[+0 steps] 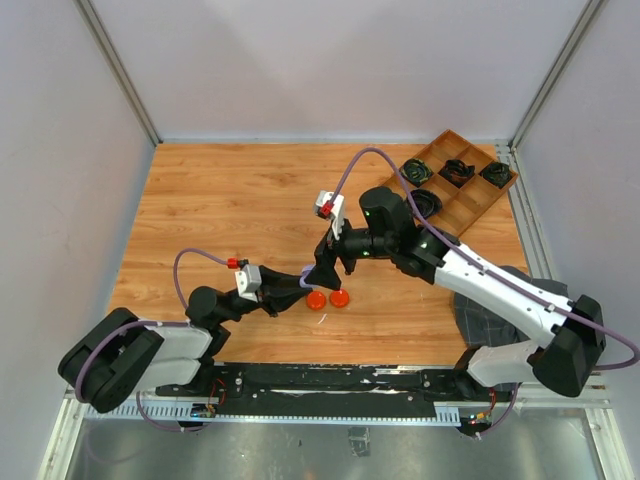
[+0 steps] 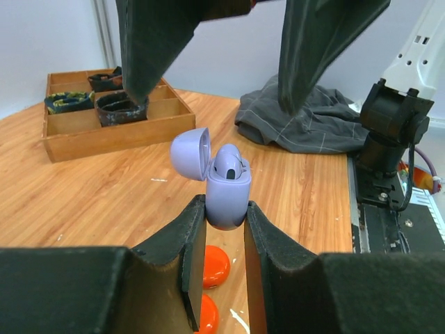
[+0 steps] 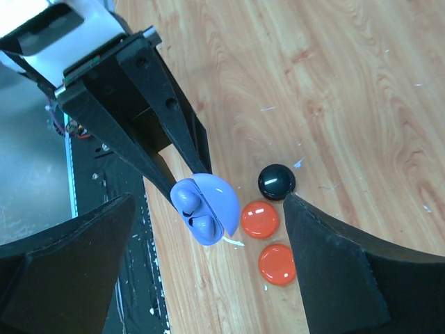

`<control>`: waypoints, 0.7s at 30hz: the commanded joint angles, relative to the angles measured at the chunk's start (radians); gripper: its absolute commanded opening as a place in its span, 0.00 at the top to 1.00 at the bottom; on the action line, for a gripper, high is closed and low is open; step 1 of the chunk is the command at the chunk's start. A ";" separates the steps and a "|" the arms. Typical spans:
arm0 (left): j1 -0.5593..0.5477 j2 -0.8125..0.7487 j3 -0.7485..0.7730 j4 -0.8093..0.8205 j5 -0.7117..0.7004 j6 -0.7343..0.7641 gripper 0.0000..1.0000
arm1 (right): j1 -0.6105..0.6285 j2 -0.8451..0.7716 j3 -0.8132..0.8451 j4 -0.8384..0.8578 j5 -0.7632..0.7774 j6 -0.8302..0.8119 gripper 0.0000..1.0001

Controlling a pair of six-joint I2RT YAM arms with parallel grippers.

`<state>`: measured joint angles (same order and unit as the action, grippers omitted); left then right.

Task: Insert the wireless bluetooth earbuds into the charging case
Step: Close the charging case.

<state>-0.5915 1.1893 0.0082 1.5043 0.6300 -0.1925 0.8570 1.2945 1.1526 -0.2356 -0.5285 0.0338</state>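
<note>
Over brown wooden surface (image 1: 220, 200): lilac plastic charging case (image 2: 228, 198) pinched steady between left fingers (image 2: 191, 240), lid up; lilac earbuds (image 3: 197, 214) inside; right fingers (image 3: 334, 250) above, spread, empty.

Both arms pair glossy black joint housings with white link shells: the left arm (image 1: 175, 352) and the right arm (image 1: 495, 285). A thin lilac cable (image 1: 200, 251) loops above the left forearm to a red plug (image 1: 233, 262). A second lilac cable (image 1: 362, 150) arcs over the right wrist's white camera block (image 1: 330, 205). Small green lights (image 1: 368, 212) glow on the right arm. The jaws are matte black, tapering wedges.
</note>
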 commanded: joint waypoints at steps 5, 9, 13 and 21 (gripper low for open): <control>-0.001 0.038 -0.016 0.138 0.003 -0.035 1.00 | -0.018 0.072 -0.021 -0.019 -0.150 -0.060 0.11; -0.001 0.049 -0.016 0.141 -0.020 -0.047 1.00 | -0.019 0.097 -0.022 -0.032 -0.193 -0.068 0.11; -0.001 0.051 -0.010 0.112 -0.058 -0.051 1.00 | -0.018 0.106 -0.017 -0.060 -0.229 -0.083 0.13; -0.001 0.035 0.021 -0.022 -0.124 -0.048 1.00 | -0.019 0.040 -0.032 -0.085 -0.178 -0.114 0.13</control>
<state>-0.5915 1.2350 0.0086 1.5021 0.5705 -0.2451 0.8474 1.3880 1.1355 -0.2806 -0.7052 -0.0475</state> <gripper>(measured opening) 0.285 0.866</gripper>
